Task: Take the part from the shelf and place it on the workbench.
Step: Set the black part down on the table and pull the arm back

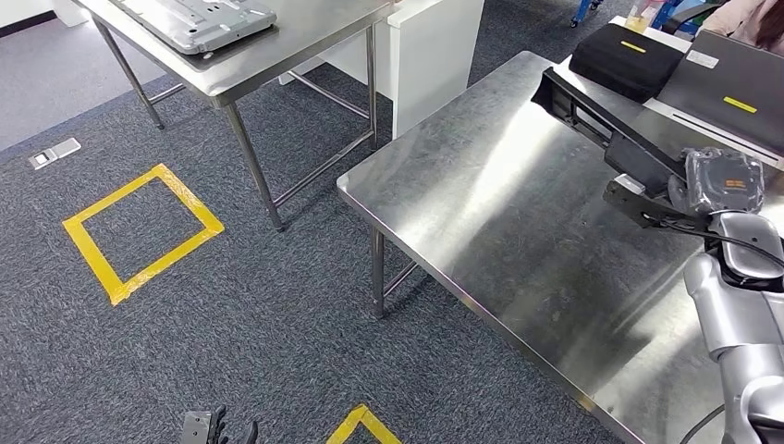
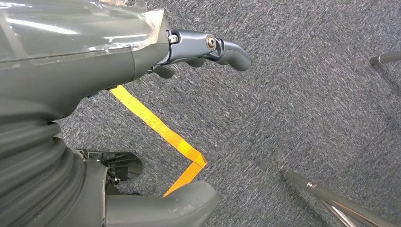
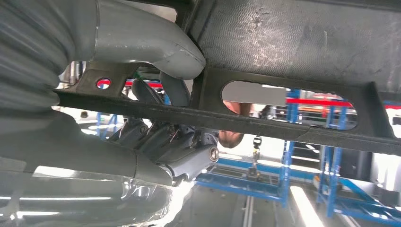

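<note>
A long black part with slotted holes hangs over the right side of the steel workbench. My right hand grips its near end; the plastic-wrapped back of the hand hides most of the fingers in the head view. Close up in the right wrist view, the black part is clamped between the thumb and the darker fingers. My left hand hangs low by the floor, and in the left wrist view the left hand holds nothing, its fingers and thumb apart.
A second steel table with a grey metal panel stands at the back left. Yellow tape squares mark the carpet. A black case and a flat grey laptop-like panel lie at the workbench's far right. A person's sleeve is at the top right.
</note>
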`<act>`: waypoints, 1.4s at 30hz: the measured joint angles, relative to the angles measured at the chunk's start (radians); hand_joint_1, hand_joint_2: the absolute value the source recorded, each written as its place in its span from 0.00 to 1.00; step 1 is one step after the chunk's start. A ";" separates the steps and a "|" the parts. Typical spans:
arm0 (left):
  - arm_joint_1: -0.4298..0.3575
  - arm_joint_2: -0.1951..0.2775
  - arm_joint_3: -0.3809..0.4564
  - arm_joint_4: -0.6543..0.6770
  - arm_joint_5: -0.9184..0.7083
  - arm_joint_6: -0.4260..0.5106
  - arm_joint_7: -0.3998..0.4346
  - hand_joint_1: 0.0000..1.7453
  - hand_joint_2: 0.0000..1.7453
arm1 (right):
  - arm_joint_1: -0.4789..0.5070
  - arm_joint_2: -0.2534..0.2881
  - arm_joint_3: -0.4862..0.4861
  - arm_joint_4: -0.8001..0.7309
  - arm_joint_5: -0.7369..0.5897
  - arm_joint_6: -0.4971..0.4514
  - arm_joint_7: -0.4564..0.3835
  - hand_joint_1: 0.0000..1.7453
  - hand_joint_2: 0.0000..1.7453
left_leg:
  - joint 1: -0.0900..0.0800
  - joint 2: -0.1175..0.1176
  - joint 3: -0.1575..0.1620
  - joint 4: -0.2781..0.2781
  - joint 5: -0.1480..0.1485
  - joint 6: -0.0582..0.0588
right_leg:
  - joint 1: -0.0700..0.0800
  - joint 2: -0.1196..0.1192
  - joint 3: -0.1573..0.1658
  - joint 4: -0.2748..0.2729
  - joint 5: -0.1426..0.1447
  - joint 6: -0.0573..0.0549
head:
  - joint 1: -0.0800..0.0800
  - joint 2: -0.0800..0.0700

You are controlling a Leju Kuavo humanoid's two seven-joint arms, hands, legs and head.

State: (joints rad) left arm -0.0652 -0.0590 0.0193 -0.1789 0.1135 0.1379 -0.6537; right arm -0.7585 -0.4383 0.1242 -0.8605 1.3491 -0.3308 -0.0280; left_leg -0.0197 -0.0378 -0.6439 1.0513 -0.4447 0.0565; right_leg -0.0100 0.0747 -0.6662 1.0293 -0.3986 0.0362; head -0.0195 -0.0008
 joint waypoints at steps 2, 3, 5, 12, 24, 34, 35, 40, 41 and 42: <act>0.000 0.000 0.000 0.000 0.000 0.000 0.000 0.00 1.00 | 0.004 0.011 0.004 -0.007 0.005 -0.004 0.003 0.88 1.00 | 0.000 0.000 0.000 0.000 0.000 0.000 | 0.000 0.000 0.000 0.000 0.000 0.001 | 0.000 0.000; 0.000 0.000 0.001 0.000 0.000 0.000 0.000 0.00 1.00 | 0.007 0.017 0.007 -0.010 0.009 -0.008 0.008 0.88 1.00 | 0.000 0.000 0.000 0.000 0.001 0.001 | 0.000 -0.001 0.000 0.000 0.001 0.001 | 0.000 0.000; 0.000 0.000 0.002 0.000 0.000 0.001 0.000 0.00 1.00 | 0.011 0.028 0.013 -0.015 0.019 -0.012 0.020 0.88 1.00 | 0.000 -0.001 0.000 0.000 0.001 0.001 | 0.000 -0.001 0.000 0.000 0.001 0.001 | 0.000 0.000; 0.003 -0.001 0.010 0.000 0.000 0.002 0.000 0.00 1.00 | 0.011 0.043 0.027 -0.019 0.045 -0.011 0.042 0.88 1.00 | 0.001 0.000 0.000 0.000 0.002 0.001 | 0.000 -0.001 0.000 0.001 0.001 0.000 | 0.000 0.000; 0.007 -0.001 0.022 0.000 0.000 -0.028 0.000 0.00 1.00 | 0.011 0.041 0.029 -0.019 0.054 -0.010 0.047 0.00 0.00 | 0.001 -0.001 0.000 0.000 0.002 0.001 | 0.000 -0.001 0.000 0.000 0.001 0.000 | 0.000 0.000; 0.008 0.000 0.025 0.000 -0.003 -0.017 0.009 0.00 0.00 | 0.010 0.034 0.028 -0.018 0.058 -0.007 0.045 0.00 0.00 | 0.001 0.000 0.001 -0.001 0.002 0.001 | 0.000 -0.001 0.000 0.000 0.001 0.000 | 0.000 0.000; 0.008 0.000 0.025 0.000 -0.003 -0.014 0.010 0.00 0.00 | 0.009 0.033 0.028 -0.018 0.058 -0.007 0.045 0.00 0.00 | 0.001 0.000 0.001 -0.001 0.002 0.001 | 0.000 -0.001 0.000 0.000 0.001 0.000 | 0.000 0.000; 0.008 0.000 0.025 0.000 -0.005 -0.012 0.012 0.00 0.00 | 0.009 0.027 0.027 -0.018 0.059 -0.007 0.045 0.00 0.00 | 0.001 0.000 0.001 -0.001 0.002 0.001 | 0.000 -0.001 0.000 0.000 0.001 0.000 | 0.000 0.000; 0.008 0.000 0.025 0.000 -0.005 -0.012 0.012 0.00 0.00 | 0.009 0.026 0.027 -0.018 0.059 -0.007 0.045 0.00 0.00 | 0.001 0.000 0.001 -0.001 0.002 0.001 | 0.000 -0.001 0.000 0.000 0.001 0.000 | 0.000 0.000; 0.008 0.000 0.025 0.000 -0.005 -0.012 0.013 0.00 0.00 | 0.009 0.026 0.027 -0.018 0.059 -0.007 0.045 0.00 0.00 | 0.001 0.000 0.001 -0.001 0.002 0.001 | 0.000 -0.001 0.000 0.000 0.001 0.000 | 0.000 0.000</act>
State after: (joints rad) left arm -0.0572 -0.0595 0.0446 -0.1789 0.1086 0.1258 -0.6405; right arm -0.7496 -0.4122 0.1514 -0.8789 1.4082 -0.3374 0.0172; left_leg -0.0186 -0.0383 -0.6433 1.0507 -0.4432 0.0571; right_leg -0.0098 0.0732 -0.6661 1.0296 -0.3978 0.0366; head -0.0195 -0.0008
